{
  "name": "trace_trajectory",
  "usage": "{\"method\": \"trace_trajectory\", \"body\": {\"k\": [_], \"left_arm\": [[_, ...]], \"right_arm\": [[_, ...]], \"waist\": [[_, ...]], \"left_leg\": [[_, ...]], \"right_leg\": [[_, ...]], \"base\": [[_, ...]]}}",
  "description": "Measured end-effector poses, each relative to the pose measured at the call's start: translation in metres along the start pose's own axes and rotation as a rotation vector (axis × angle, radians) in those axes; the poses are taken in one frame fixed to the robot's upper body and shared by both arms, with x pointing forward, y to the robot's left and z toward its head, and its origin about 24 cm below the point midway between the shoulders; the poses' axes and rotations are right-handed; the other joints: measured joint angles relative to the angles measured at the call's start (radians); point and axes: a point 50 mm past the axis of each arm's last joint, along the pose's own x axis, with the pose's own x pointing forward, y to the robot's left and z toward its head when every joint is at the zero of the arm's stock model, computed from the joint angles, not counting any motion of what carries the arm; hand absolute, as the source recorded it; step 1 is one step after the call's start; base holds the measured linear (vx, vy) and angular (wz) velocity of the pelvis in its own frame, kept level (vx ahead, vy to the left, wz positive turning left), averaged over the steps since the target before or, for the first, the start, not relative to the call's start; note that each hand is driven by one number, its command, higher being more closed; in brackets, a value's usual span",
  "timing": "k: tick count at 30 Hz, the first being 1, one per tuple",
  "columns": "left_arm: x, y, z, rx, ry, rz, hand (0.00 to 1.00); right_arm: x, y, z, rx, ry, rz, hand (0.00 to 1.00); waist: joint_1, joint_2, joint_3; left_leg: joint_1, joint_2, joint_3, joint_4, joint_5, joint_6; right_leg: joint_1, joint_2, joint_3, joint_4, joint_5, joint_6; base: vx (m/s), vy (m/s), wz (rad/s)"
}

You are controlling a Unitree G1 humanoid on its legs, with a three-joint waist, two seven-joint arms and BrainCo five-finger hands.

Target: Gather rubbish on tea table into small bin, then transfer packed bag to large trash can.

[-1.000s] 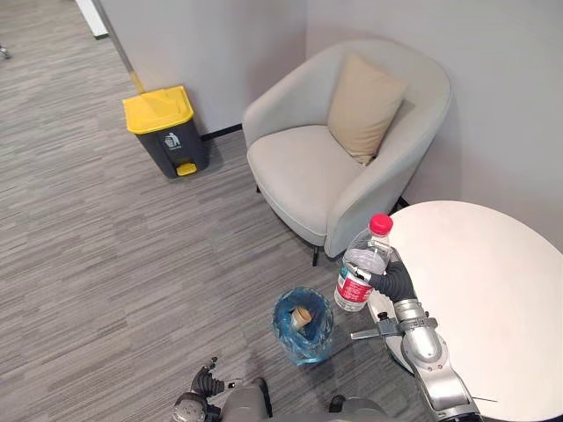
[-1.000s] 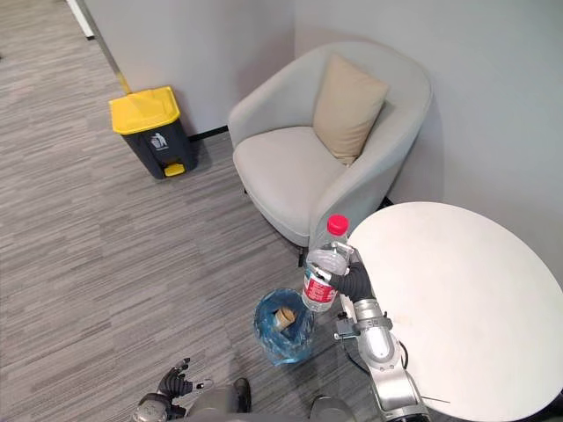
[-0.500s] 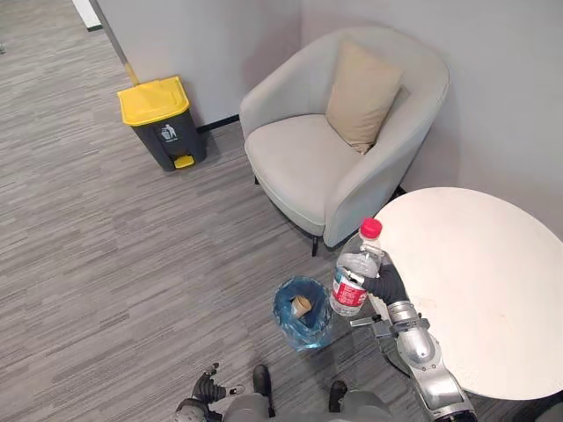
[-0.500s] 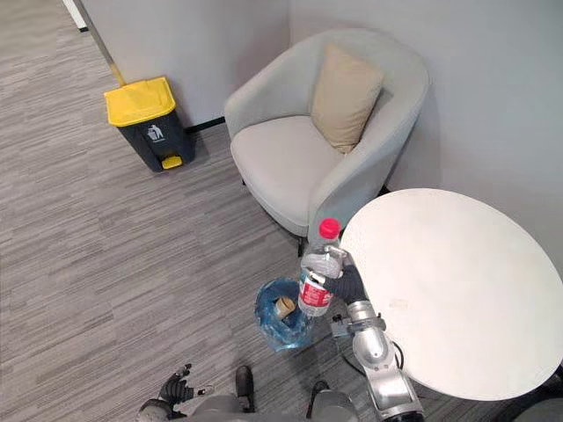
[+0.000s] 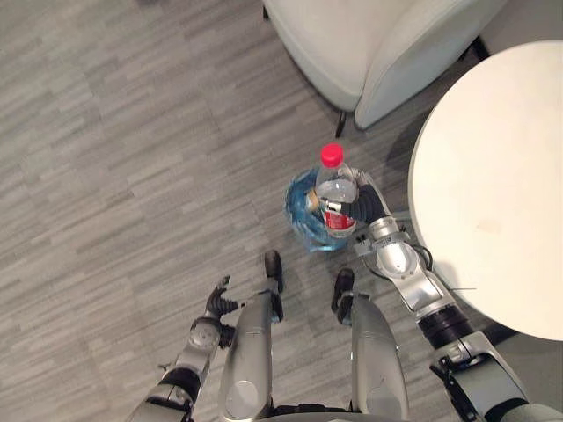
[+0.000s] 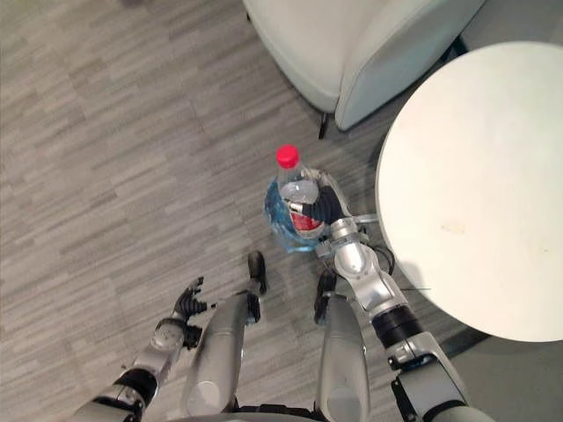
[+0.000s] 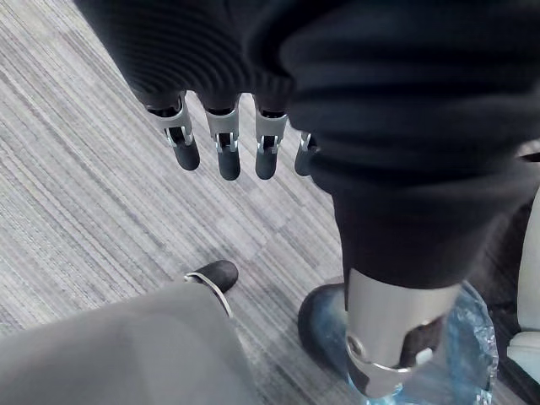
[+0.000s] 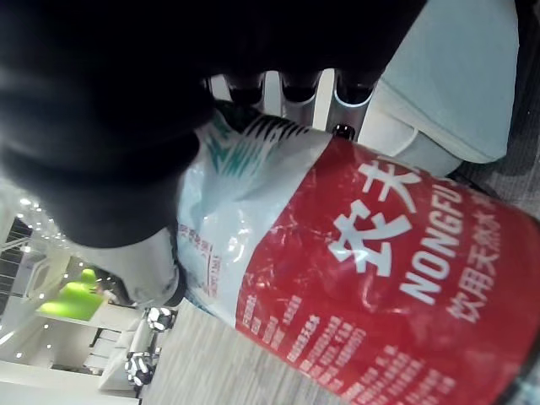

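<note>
A clear plastic bottle (image 5: 335, 195) with a red cap and red label is upright in my right hand (image 5: 364, 206), whose fingers curl round its body; the red label (image 8: 396, 270) shows close up in the right wrist view. The bottle hangs directly over the small bin (image 5: 305, 209), which is lined with a blue bag and stands on the floor beside the round white tea table (image 5: 493, 176). My left hand (image 5: 218, 303) hangs low at my left side with fingers (image 7: 221, 152) straight and nothing in them.
A light grey armchair (image 5: 369, 40) stands beyond the bin, close to the table's far edge. Grey striped carpet (image 5: 114, 176) stretches out to the left. The bin's blue bag (image 7: 472, 354) also appears in the left wrist view.
The camera has tipped downward, so the yellow-lidded can and most of the armchair have left the picture. My right hand has carried the bottle from beside the table edge to above the small bin.
</note>
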Motion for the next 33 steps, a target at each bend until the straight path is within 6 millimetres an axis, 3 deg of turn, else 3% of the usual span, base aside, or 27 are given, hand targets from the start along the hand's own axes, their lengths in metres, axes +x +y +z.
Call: {"method": "trace_trajectory", "body": {"k": [4, 7, 10, 16, 22, 33], "left_arm": [[0.013, 0.008, 0.039, -0.083, -0.121, 0.062, 0.00], [0.020, 0.021, 0.079, -0.176, -0.251, 0.132, 0.00], [0.020, 0.020, 0.096, -0.239, -0.308, 0.146, 0.00], [0.019, 0.020, 0.121, -0.317, -0.396, 0.161, 0.00], [0.017, 0.025, 0.127, -0.329, -0.432, 0.171, 0.00], [0.016, 0.029, 0.131, -0.328, -0.458, 0.175, 0.00]], "right_arm": [[0.019, -0.006, 0.018, -0.043, -0.077, -0.038, 1.00], [0.044, -0.021, 0.046, -0.095, -0.196, -0.105, 1.00], [0.054, -0.030, 0.056, -0.118, -0.231, -0.135, 1.00], [0.070, -0.039, 0.042, -0.174, -0.148, -0.153, 1.00], [0.079, -0.048, 0.027, -0.210, -0.055, -0.158, 1.00], [0.089, -0.068, 0.024, -0.198, -0.009, -0.211, 1.00]], "waist": [[0.014, 0.000, 0.001], [0.015, -0.003, 0.029], [0.018, -0.004, 0.039], [0.044, -0.009, 0.043], [0.043, -0.009, 0.043], [0.044, -0.009, 0.043]], "left_leg": [[-0.154, 0.022, 0.016, 0.116, -0.040, 0.012], [-0.294, 0.057, 0.049, 0.216, -0.060, 0.029], [-0.392, 0.072, 0.058, 0.284, -0.064, 0.037], [-0.553, 0.072, 0.040, 0.361, -0.069, 0.045], [-0.604, 0.081, 0.049, 0.362, -0.061, 0.034], [-0.623, 0.086, 0.064, 0.358, -0.047, 0.035]], "right_leg": [[-0.140, -0.013, 0.004, 0.090, -0.010, -0.008], [-0.272, -0.024, 0.006, 0.180, -0.025, -0.016], [-0.368, -0.037, 0.007, 0.254, -0.047, -0.019], [-0.526, -0.061, -0.001, 0.353, -0.078, -0.023], [-0.577, -0.071, -0.013, 0.372, -0.082, -0.026], [-0.607, -0.082, -0.017, 0.390, -0.091, -0.041]], "base": [[-0.07, 0.010, -0.02], [-0.09, -0.032, 0.03], [-0.06, -0.061, 0.14], [-0.04, -0.027, 0.12], [-0.03, -0.014, 0.08], [-0.01, -0.008, 0.03]]}}
